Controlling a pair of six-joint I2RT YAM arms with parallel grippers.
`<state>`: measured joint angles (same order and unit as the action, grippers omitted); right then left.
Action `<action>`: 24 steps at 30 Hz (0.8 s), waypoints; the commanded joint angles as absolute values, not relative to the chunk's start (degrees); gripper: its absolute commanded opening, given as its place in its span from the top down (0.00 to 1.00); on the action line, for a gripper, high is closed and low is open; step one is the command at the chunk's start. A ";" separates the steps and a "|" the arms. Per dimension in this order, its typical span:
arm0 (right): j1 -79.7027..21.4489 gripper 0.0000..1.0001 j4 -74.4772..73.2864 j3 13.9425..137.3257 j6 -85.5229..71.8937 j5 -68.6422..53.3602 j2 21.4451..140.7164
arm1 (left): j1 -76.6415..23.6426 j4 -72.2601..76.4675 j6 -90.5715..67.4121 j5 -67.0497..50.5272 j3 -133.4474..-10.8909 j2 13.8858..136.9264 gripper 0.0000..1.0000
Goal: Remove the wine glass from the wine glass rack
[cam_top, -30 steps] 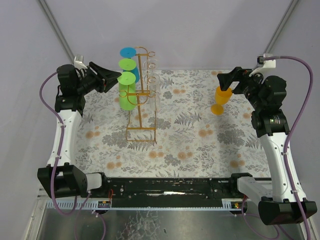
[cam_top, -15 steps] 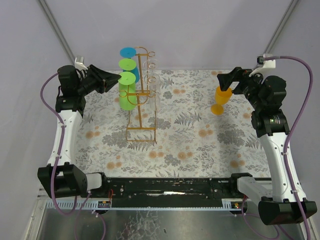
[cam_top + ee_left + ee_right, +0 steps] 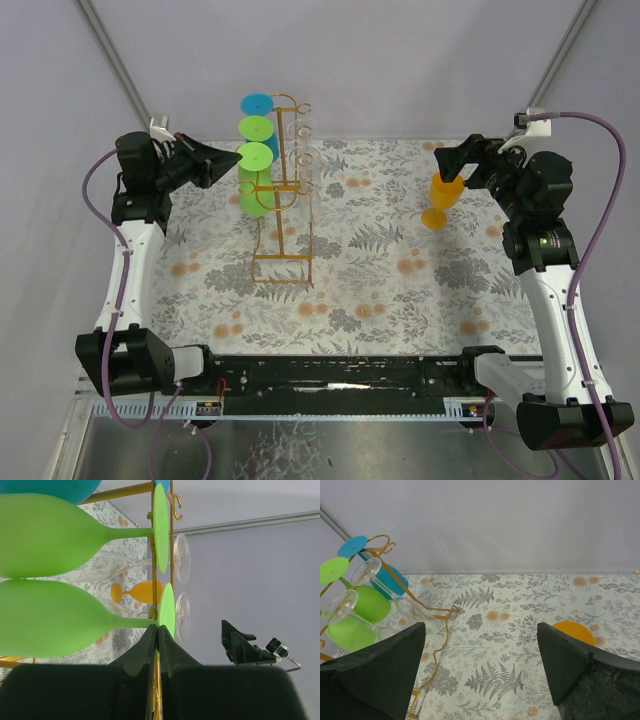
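Grip placement decides this step: the left pincer [image 3: 156,632] is clenched to a thin slit, its tips touching the near green wine glass [image 3: 50,617] just where stem meets foot, though whether the stem is truly caught between them cannot be told. That glass hangs bowl-down from the left rail of the wine glass rack [image 3: 282,262], which stands on the floral bench [image 3: 380,300] left of centre. To do it well, the pincer probably needs to sit around the stem just under the foot, then draw the glass level along the rail toward its open end, with no twist that would tip the light wire frame. A second green glass [image 3: 45,535] hangs just beside it, a blue glass [image 3: 257,103] hangs farther back, and two clear glasses [image 3: 181,565] hang on the opposite rail; their feet crowd close, so a sideways swing could knock them. The right pincer [image 3: 481,626] is spread wide and grasps nothing, hovering over an orange glass [image 3: 441,192] standing upright on the bench, well apart from the rack.
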<state>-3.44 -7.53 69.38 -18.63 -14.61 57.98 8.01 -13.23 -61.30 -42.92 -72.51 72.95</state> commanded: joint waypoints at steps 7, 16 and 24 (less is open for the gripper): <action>-3.74 0.01 -6.72 71.55 -18.01 -14.59 57.04 | 9.29 -8.46 -65.24 -44.86 -70.72 70.60 1.00; -3.78 0.01 -6.99 71.98 -17.80 -14.72 56.99 | 9.89 -7.69 -66.70 -44.51 -71.91 70.11 1.00; -3.78 0.01 -7.56 72.39 -17.58 -14.68 56.71 | 10.95 -8.53 -66.62 -43.23 -71.20 69.02 1.00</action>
<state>-3.44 -8.40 69.58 -18.39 -14.57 57.93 10.02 -11.88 -66.00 -43.51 -71.02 70.61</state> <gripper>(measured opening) 0.990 0.007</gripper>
